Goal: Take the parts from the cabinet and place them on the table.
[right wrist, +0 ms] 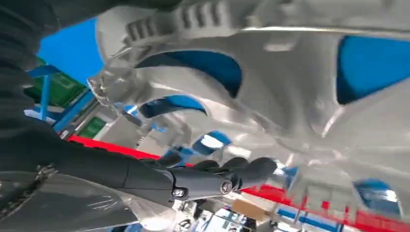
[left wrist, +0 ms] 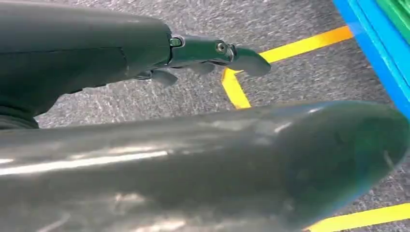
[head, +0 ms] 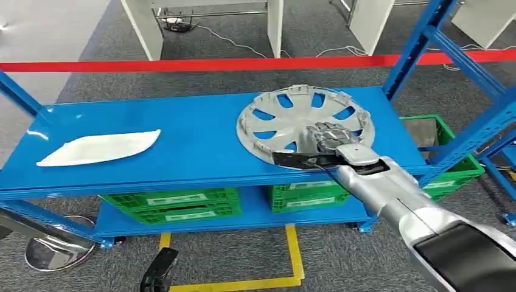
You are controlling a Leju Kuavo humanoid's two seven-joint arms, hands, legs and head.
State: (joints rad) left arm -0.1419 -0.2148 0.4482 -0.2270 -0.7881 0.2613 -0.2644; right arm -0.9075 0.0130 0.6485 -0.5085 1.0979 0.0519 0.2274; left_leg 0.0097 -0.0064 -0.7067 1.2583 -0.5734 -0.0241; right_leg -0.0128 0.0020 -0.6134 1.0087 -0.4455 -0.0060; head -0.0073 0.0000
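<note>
The right hand (head: 329, 137) is over the near right part of the silver hubcap (head: 304, 118) (fingers above it, not gripping); left of the hubcap, a white part (head: 100, 148) lies on the blue shelf (head: 201, 140). The left hand (left wrist: 212, 53) hangs loose, holding nothing.

A silver-grey spoked hubcap (head: 304, 121) lies on a bright blue shelf (head: 182, 152), blue showing through its cut-outs. A white leaf-shaped part (head: 100, 148) sits on the same blue surface. Green crates (head: 176, 205) with pale labels fill the lower level, and another green crate (head: 453, 164) stands beside the frame. The right hand (head: 328, 139) is metallic silver-grey on a silver arm with black panels; the left hand (left wrist: 212, 50) is dark grey-green. Yellow tape (head: 292, 255) lines the speckled grey carpet (head: 231, 255), and a red band (head: 243, 63) crosses behind.
</note>
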